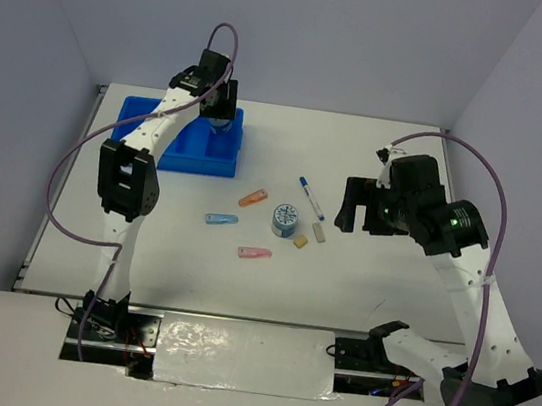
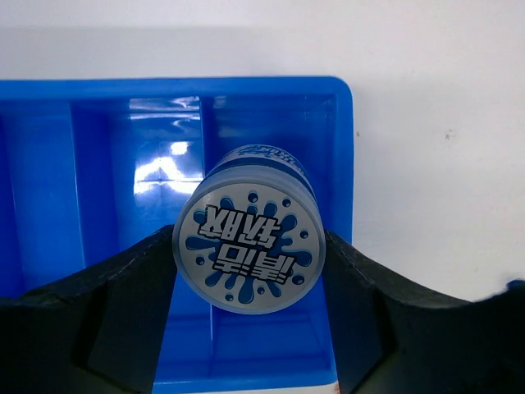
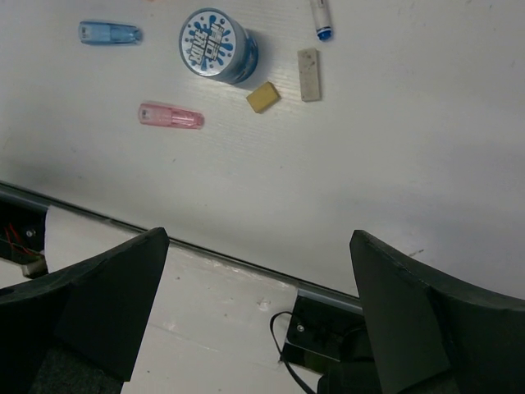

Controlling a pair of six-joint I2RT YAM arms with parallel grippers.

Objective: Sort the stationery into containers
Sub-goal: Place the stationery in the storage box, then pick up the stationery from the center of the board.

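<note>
My left gripper [image 1: 220, 115] is shut on a round blue-white patterned roll [image 2: 248, 240] and holds it above the right-hand compartment of the bright blue tray [image 2: 343, 131], which also shows in the top view [image 1: 143, 114]. A second roll [image 1: 286, 219] stands on the table, also in the right wrist view [image 3: 215, 44]. Around it lie the white pen with blue cap [image 1: 311, 197], an orange clip [image 1: 252, 198], a blue clip [image 1: 220, 219], a pink clip [image 1: 255, 253], a tan block [image 1: 300, 240] and a whitish block [image 1: 319, 232]. My right gripper [image 1: 353, 207] is open and empty, right of the pen.
The white table's near edge, with a metal rail and a cable [image 3: 283, 336], lies under my right gripper. Grey walls enclose the table on the left, back and right.
</note>
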